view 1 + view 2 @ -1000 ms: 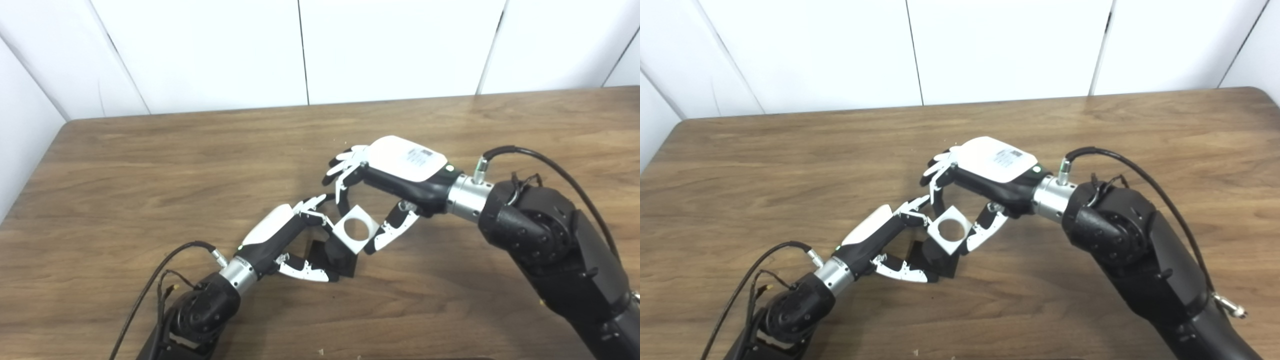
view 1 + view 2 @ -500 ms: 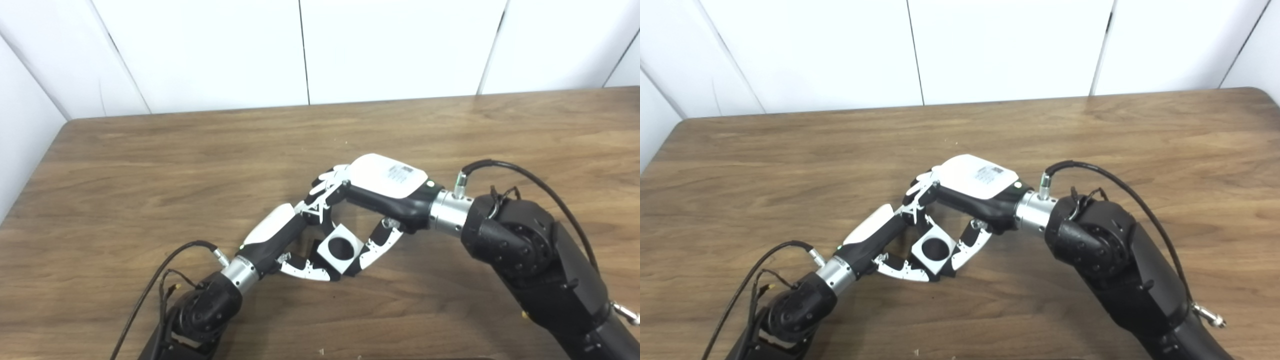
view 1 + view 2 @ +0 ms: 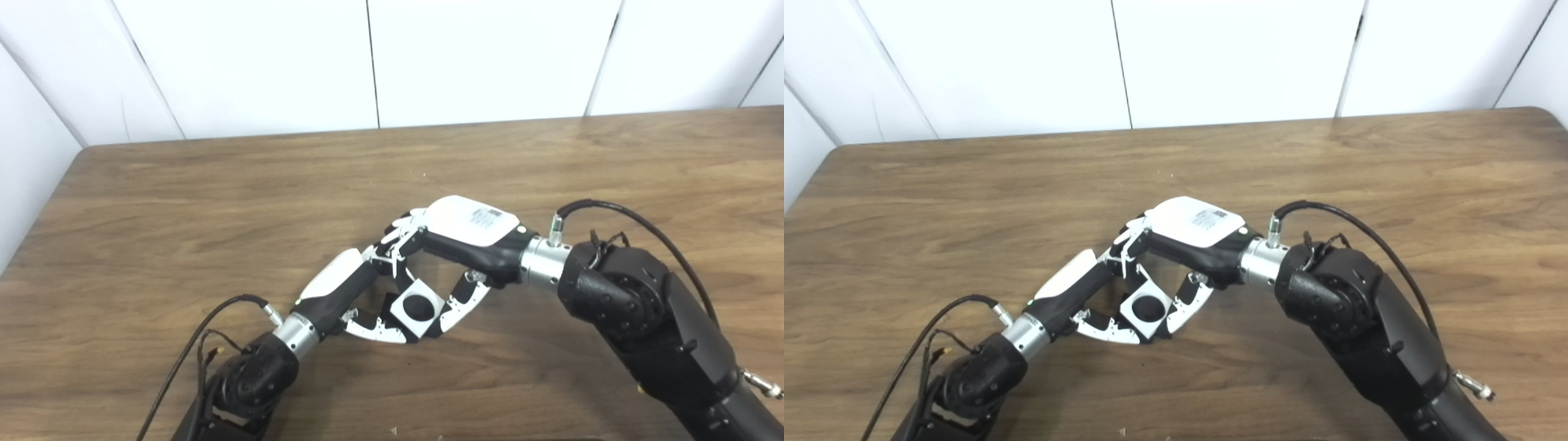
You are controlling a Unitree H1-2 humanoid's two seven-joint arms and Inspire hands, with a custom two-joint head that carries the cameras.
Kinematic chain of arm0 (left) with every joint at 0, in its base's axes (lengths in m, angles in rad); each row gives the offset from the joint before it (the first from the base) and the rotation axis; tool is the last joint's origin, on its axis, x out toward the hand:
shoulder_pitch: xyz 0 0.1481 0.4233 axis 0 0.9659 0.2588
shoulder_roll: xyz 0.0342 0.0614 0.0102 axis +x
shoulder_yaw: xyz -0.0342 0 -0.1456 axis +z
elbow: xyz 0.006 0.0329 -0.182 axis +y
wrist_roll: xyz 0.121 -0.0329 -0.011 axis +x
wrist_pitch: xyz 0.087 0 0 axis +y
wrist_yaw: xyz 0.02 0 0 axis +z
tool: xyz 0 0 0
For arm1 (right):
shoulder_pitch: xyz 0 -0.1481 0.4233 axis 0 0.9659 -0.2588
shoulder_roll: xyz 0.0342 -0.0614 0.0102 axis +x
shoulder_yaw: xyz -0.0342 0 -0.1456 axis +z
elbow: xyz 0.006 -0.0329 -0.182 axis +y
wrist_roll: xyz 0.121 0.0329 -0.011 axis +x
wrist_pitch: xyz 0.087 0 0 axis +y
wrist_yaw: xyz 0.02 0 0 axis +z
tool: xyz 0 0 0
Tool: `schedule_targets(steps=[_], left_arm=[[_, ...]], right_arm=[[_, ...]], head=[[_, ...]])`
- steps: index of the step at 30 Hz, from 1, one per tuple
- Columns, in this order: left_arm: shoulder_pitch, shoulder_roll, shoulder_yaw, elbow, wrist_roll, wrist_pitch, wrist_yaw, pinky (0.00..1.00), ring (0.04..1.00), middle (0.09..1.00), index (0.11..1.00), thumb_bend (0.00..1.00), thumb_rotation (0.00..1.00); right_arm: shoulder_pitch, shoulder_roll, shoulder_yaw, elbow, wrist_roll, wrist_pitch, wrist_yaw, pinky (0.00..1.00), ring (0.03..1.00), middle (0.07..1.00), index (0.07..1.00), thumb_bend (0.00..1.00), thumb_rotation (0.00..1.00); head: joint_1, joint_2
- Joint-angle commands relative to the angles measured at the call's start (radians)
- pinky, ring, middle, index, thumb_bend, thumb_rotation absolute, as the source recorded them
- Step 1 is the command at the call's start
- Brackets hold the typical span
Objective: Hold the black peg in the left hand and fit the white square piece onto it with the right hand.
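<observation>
Left eye view puts my left arm nearest, coming up from the bottom edge to the left hand (image 3: 343, 288), whose fingers (image 3: 373, 331) are clamped around the base of the black peg (image 3: 418, 306) low on the wooden surface (image 3: 184, 202). Only the peg's round top shows, filling the hole of the white square piece (image 3: 419, 307), which sits down over it, turned like a diamond toward me. A small black part of the base shows just left of the piece. Just beyond, my right hand (image 3: 456, 236) arches over from the right, its fingers pinched on the piece: thumb against the lower right edge, the others curled down on the upper left corner, where they crowd against the left hand's fingertips. I cannot tell whether the piece rests fully on the base.

Compared with a second ago, the piece has come down: then it hung above the peg with bare wood showing through the hole, and the black base lay in plain sight below it. Half a second ago the hole was already dark. The right hand has sunk and drawn toward me; the left has kept its place. Farther back lie open wood and white wall panels (image 3: 478, 55).
</observation>
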Motion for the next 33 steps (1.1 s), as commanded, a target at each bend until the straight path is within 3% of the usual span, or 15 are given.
schedule_targets(steps=[1, 26, 33], left_arm=[[0.016, 0.001, -0.020, 0.012, 0.019, 0.035, -0.019, 1.00, 1.000, 1.000, 0.491, 0.52, 0.08], [0.020, -0.012, -0.035, 0.010, 0.020, 0.038, -0.009, 1.00, 1.000, 1.000, 0.491, 0.52, 0.08], [0.015, -0.012, -0.035, 0.003, 0.020, 0.047, -0.008, 1.00, 1.000, 1.000, 0.491, 0.52, 0.08]], right_arm=[[-0.036, 0.010, -0.006, 0.005, 0.002, -0.024, -0.024, 0.92, 0.888, 0.814, 0.482, 0.52, 0.14], [-0.048, 0.045, -0.015, 0.176, -0.010, -0.075, -0.107, 0.89, 0.881, 0.808, 0.481, 0.52, 0.14], [-0.047, 0.031, -0.014, 0.211, -0.025, -0.086, -0.114, 0.90, 0.881, 0.803, 0.482, 0.52, 0.14]], head=[[0.000, 0.001], [0.004, 0.005], [0.006, 0.006]])
